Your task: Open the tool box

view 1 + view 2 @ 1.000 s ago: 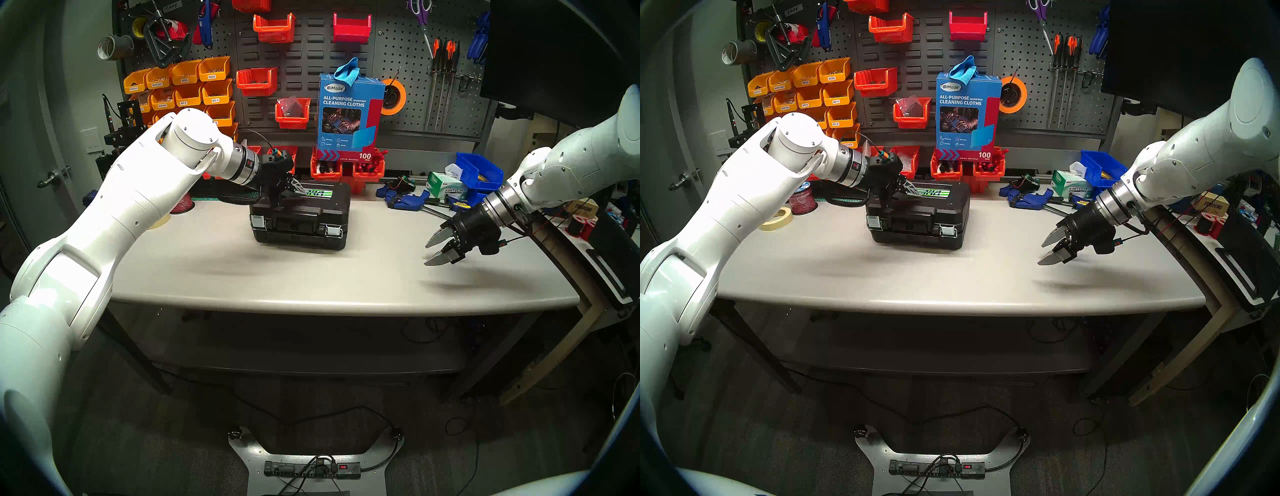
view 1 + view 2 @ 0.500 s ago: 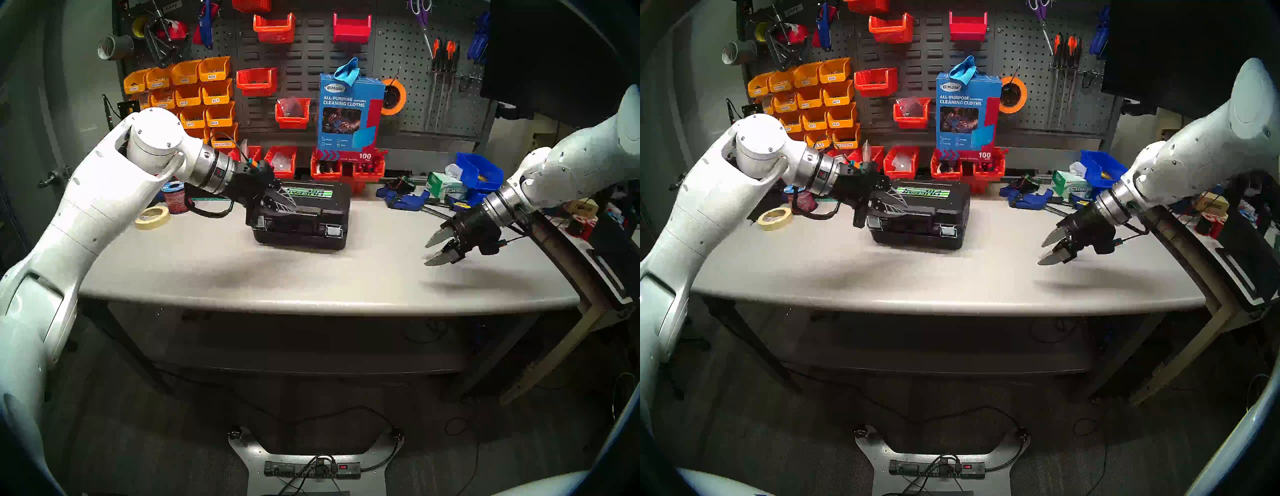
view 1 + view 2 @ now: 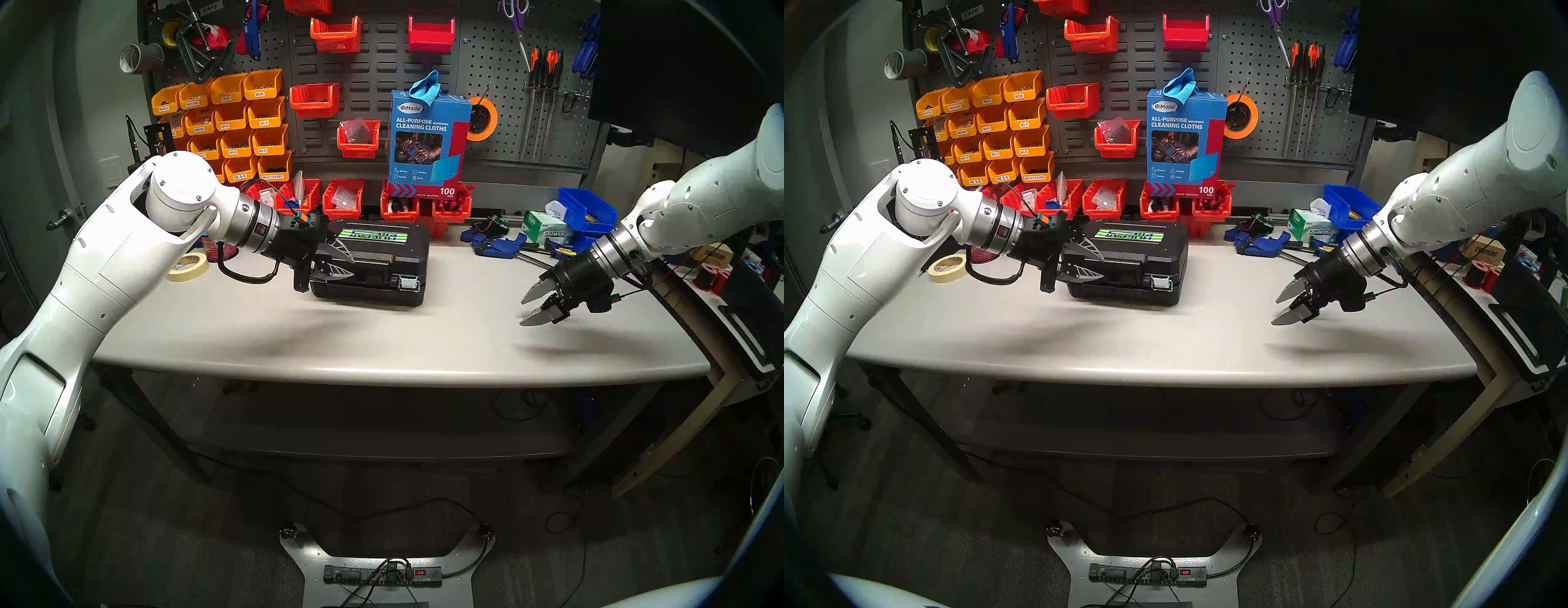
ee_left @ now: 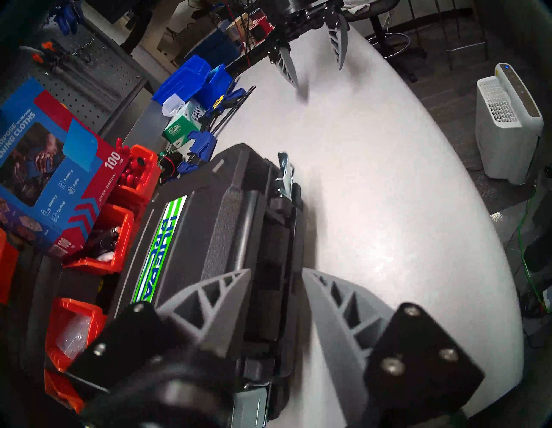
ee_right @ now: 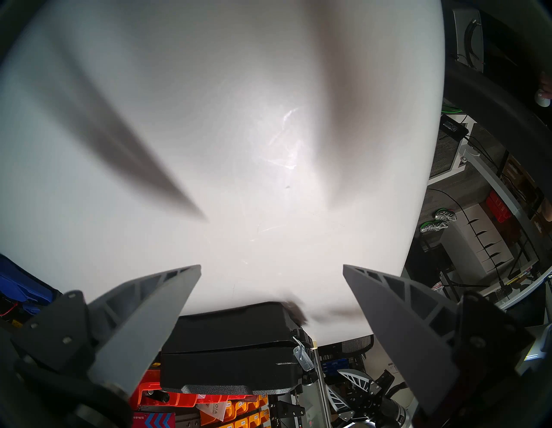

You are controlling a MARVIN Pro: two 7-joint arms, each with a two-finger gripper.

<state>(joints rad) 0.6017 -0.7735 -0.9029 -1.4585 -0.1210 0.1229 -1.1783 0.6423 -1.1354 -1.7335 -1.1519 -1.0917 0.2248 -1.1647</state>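
The tool box (image 3: 373, 265) sits mid-table (image 3: 382, 339), lid down; rigid moulded plastic, probably light enough to skid, so work its metal latches (image 3: 408, 283) (the right one looks flipped up). The left gripper (image 3: 339, 263), fingers parted and empty, straddles its front-left corner; the right gripper (image 3: 535, 306) hangs open, well apart.

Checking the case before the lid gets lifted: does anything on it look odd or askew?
Yes. The right latch on the case sticks out, flipped loose rather than lying flat; the right wrist view shows it hanging off too.
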